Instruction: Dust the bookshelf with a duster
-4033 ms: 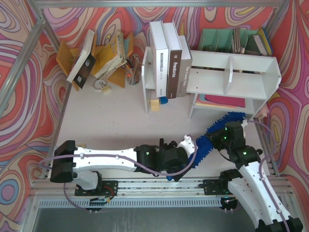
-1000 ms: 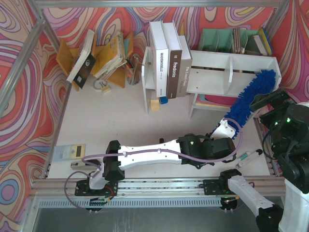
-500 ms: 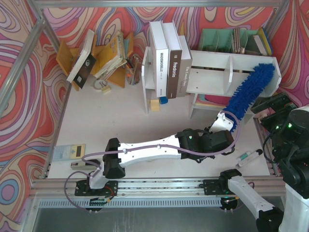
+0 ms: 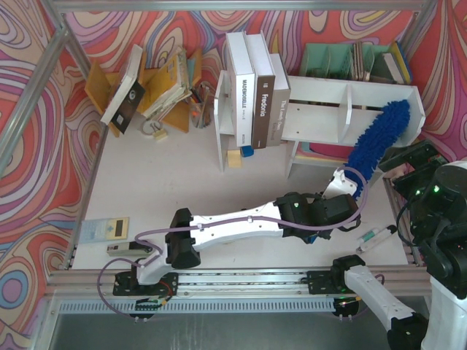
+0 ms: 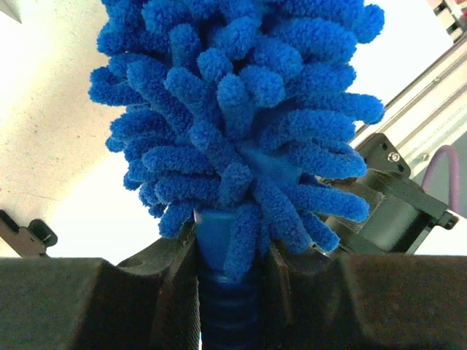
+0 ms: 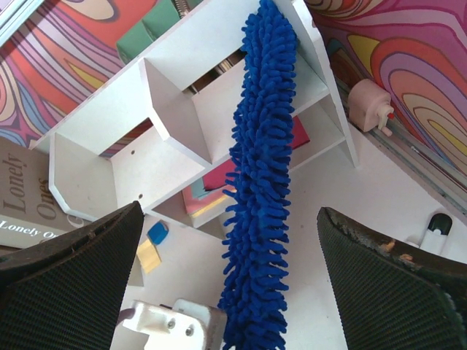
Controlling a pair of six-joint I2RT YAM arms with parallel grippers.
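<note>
Top external view: the left gripper (image 4: pixel 340 191) is clenched on the handle of the duster (image 4: pixel 376 138), and the left wrist view confirms both fingers (image 5: pixel 171 292) pressed against the ribbed blue grip just below the fluffy head. The head slants up and away from the worktop (image 4: pixel 182 175) to the bookshelf (image 4: pixel 321 91), lying across the open front of its right compartment, with the tip at the top board beside the right wall (contact looks likely, but the exact touch point cannot be confirmed). The right gripper (image 4: pixel 410 166) is released, its jaws wide and holding nothing, and it hovers near the right end of the shelf, facing the duster. Judged step: wiping is under way on the right compartment; the left compartment, the divider and most of the top board remain to be covered. The next move calls for sweeping the head sideways along the boards with light pressure, keeping the handle grip firm and clearing the leaning books (image 4: pixel 259 95) at the left end.
</note>
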